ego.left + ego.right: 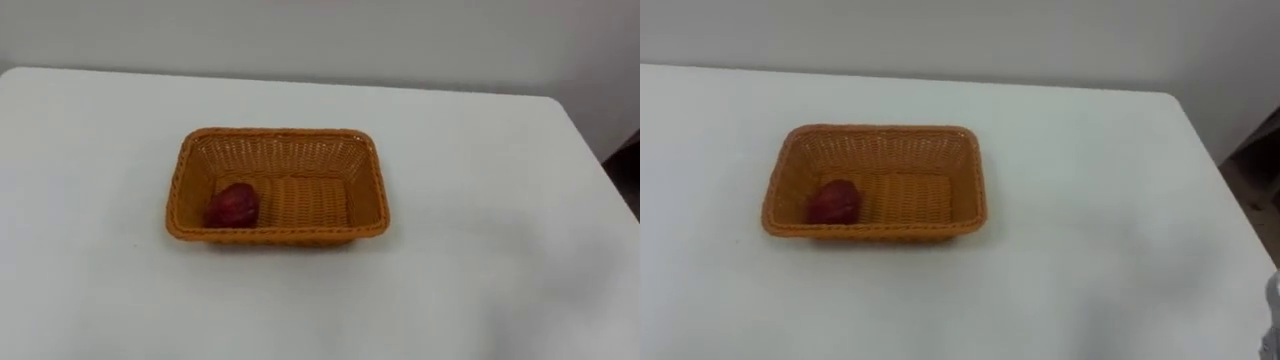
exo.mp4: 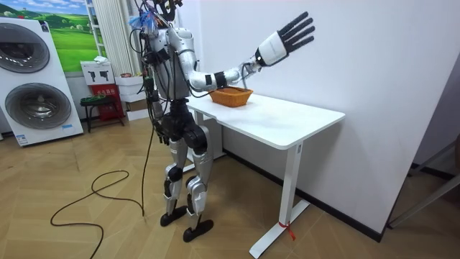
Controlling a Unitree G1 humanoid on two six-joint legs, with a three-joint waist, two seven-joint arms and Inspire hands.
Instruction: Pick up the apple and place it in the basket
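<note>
Smooth table [image 1: 480,250] bears rectangular wicker basket [image 1: 280,133] holding apple [image 1: 233,206].

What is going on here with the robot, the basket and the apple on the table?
A humanoid robot stands at a white table. The red apple lies inside the woven basket, in its left part by the near wall, with no hand on it. The robot's right hand is raised high over the table, to the right of the basket, with its fingers spread open and holding nothing. The apple may be already placed or not yet picked; this moment alone cannot settle which.
</note>
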